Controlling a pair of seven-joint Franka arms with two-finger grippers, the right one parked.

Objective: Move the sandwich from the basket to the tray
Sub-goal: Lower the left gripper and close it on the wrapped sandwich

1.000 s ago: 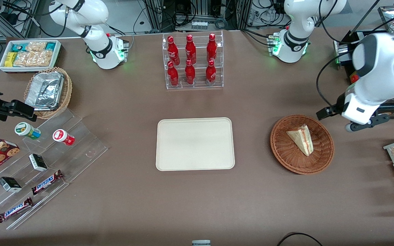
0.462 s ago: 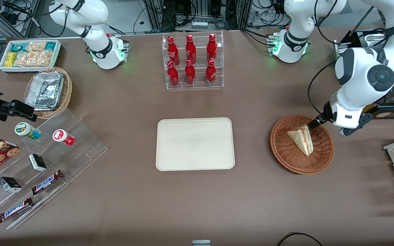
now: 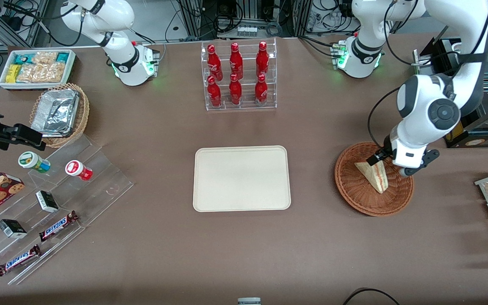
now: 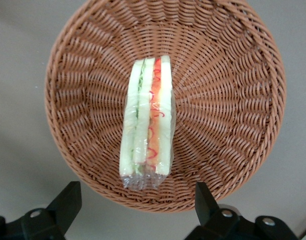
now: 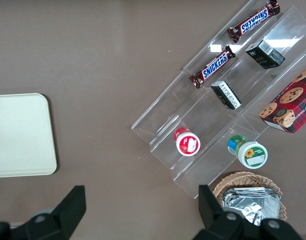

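One sandwich [image 3: 374, 175]: a wrapped triangular wedge lying in the basket, cream bread with green and red filling along its cut edge [image 4: 146, 141]; nothing grips it.
Basket [image 3: 354, 190]: round reddish-brown wicker bowl toward the working arm's end of the table, holding only the sandwich; its woven wall shows all round the wedge in the wrist view [image 4: 228, 105].
Gripper [image 3: 390, 164]: the left arm's claw hangs directly over the basket, above the wide end of the sandwich; its two fingers [image 4: 67, 200] stand wide apart, one to each side of the wedge, holding nothing and touching nothing.
Tray [image 3: 241, 178]: flat cream rectangle with rounded corners at the middle of the table, beside the basket and well apart from it, toward the parked arm's end; two corners show in the right wrist view [image 5: 17, 135].
Bottle rack [image 3: 239, 76]: clear stepped stand with six red bottles, farther from the front camera than the tray.
Acrylic steps [image 3: 53, 199]: clear tiered display toward the parked arm's end, carrying two chocolate bars [image 3: 57, 225], small dark boxes and two round tubs.
Tan wicker basket [image 3: 81, 116]: holds a foil container, farther from the front camera than the acrylic steps.
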